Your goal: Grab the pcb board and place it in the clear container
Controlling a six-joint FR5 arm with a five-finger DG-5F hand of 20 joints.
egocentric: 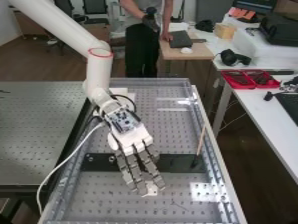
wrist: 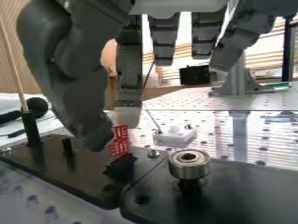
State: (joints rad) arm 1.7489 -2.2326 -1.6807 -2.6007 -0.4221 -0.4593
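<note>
The hand (egocentric: 136,157) is over the dark plates at the middle of the bench, its fingers extended toward the near end. From the wrist, the hand (wrist: 63,75) has its thumb close beside a small red pcb board (wrist: 120,141), which stands upright in a black holder (wrist: 120,166) on a dark plate. One finger hangs just behind the board; the other fingers are fairly straight and apart from it. Whether the thumb touches the board I cannot tell. I cannot make out a clear container with certainty.
A wooden stick (egocentric: 201,141) stands in a black mount on the dark plate (egocentric: 174,163). A metal bearing (wrist: 189,164) on a post is near the board, with a small white piece (wrist: 174,136) beyond it. Metal rails edge the perforated bench (egocentric: 176,202). Red trays (egocentric: 250,79) lie on a side table.
</note>
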